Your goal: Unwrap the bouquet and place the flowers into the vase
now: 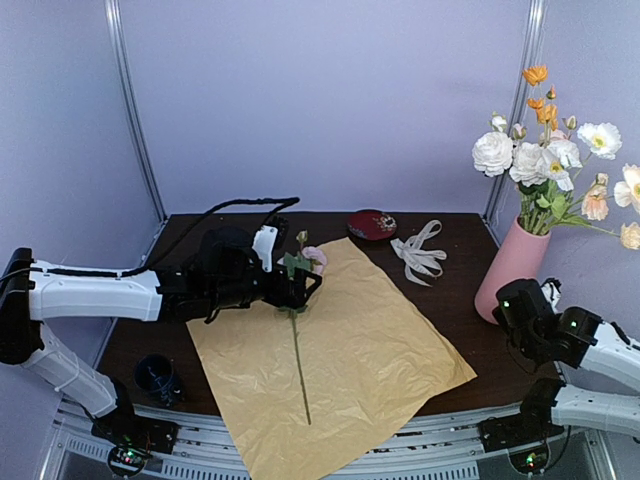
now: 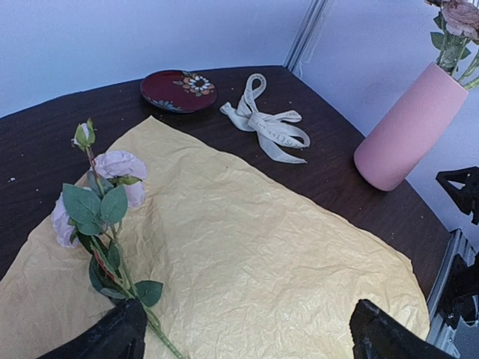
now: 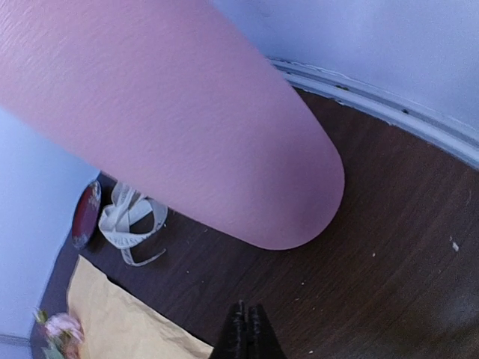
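Note:
The bouquet lies undone, its crinkly yellow-tan paper spread flat on the table. One pink flower with a long green stem rests on the paper's left side. My left gripper hangs open over the paper, and the flower's stem runs past its left finger. The pink vase stands at the right with several white, orange and pink flowers in it. My right gripper is shut on nothing, low over the table just in front of the vase's base.
The cream ribbon lies loose behind the paper, with a dark red dish to its left. A small dark blue cup stands at the near left. Walls close the table's back and sides.

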Robot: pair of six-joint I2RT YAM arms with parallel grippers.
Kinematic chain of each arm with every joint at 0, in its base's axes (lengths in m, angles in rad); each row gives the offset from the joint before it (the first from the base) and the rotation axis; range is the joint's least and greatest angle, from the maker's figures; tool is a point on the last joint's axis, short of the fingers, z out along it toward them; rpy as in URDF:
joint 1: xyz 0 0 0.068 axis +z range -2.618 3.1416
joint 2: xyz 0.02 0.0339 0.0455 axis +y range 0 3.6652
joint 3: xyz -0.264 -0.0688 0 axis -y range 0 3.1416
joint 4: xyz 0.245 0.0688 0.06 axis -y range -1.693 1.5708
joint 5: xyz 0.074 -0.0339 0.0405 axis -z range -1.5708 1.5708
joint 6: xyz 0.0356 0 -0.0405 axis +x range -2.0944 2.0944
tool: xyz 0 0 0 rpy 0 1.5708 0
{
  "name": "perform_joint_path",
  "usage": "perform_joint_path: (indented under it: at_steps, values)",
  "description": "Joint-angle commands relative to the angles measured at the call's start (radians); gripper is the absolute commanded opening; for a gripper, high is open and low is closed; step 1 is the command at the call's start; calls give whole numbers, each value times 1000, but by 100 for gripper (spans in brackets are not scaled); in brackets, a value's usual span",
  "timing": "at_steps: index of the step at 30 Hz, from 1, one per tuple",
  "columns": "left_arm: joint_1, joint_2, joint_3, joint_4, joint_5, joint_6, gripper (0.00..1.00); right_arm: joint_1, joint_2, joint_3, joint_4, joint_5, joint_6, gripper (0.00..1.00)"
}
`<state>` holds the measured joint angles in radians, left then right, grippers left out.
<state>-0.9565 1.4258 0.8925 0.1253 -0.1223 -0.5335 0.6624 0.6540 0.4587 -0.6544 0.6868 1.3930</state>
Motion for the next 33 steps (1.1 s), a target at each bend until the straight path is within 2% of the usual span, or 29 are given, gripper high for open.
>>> perform_joint_path:
  at_steps: [1, 11, 20, 23, 28, 33]
  values:
    - [1, 6, 26, 31, 22, -13, 98, -45, -29, 15, -59, -24, 58, 0]
    - [1, 5, 3, 27, 10, -43, 98, -227, -94, 33, -61, -62, 91, 0]
    - [1, 38, 29, 21, 3, -53, 98, -422, -69, 85, -44, -18, 12, 0]
    - [3, 50, 33, 28, -18, -57, 98, -507, -47, 89, 1, -20, -38, 0]
    - [16, 100, 81, 28, 4, -73, 98, -702, 2, 38, 158, -185, -91, 0]
    - [20, 181, 175, 23, 42, -72, 98, -777, 80, 15, 290, -243, -104, 0]
